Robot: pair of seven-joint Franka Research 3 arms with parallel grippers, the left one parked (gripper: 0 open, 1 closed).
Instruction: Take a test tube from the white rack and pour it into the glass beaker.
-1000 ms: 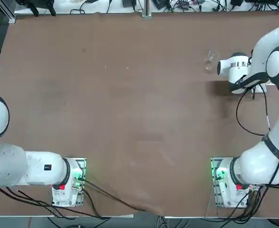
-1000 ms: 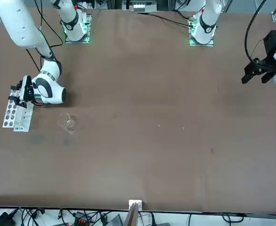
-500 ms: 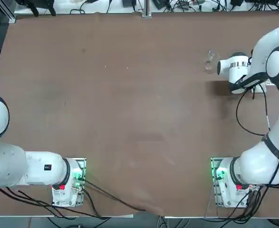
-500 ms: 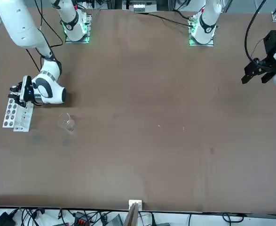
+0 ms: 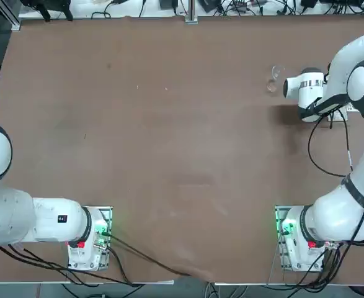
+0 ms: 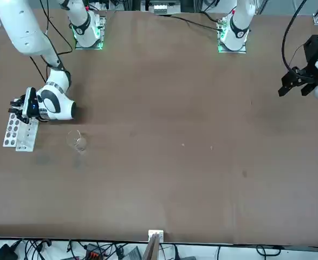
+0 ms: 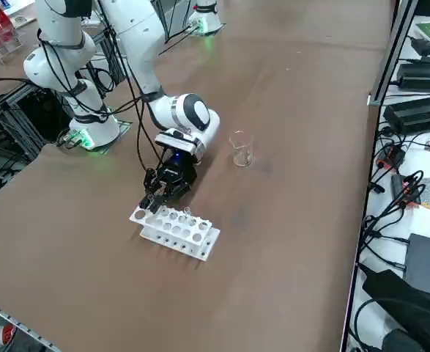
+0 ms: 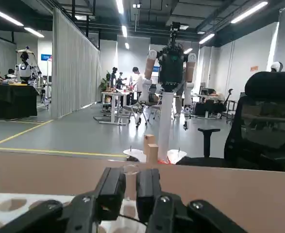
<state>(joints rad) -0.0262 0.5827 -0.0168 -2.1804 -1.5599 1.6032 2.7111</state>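
The test tube is clamped by the right gripper at the white rack; next, it must be drawn straight up, then carried to the glass beaker.

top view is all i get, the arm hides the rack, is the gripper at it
observer: yes, the side view shows the right gripper down at the end of the white rack nearest the arm.
operator: fingers closed
observer: shut; the wrist view shows the fingers clamped on a clear test tube.
operator: tube out yet
observer: seemingly not, the gripper sits low over the rack's holes.
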